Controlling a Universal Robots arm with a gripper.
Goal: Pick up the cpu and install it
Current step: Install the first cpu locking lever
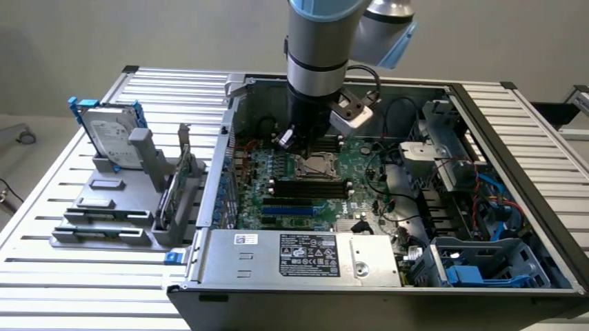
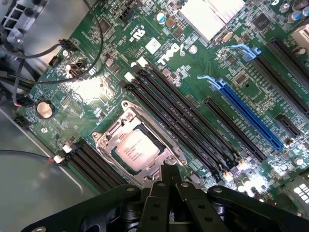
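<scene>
Grey slatted tabletop (image 1: 55, 276) is carrying an open computer case (image 1: 515, 172); the gripper (image 2: 166, 186), fingers pinched together and empty, is hovering beside the cpu (image 2: 135, 147) sitting in its socket (image 2: 104, 137). Any sideways nudge risks bending socket pins.

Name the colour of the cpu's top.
Silvery grey; the cpu shows best in the wrist view.

We see an open computer case (image 1: 515, 207) lying on a desk (image 1: 55, 276) of metal slats. Inside it is a green motherboard (image 2: 203, 53) with long black memory slots (image 2: 178, 121) and a blue slot (image 2: 251, 118). A power supply (image 1: 308, 255) sits at the near side. At the exterior view's left, a hard drive (image 1: 110, 141) stands upright in a grey holder (image 1: 101, 221).
</scene>
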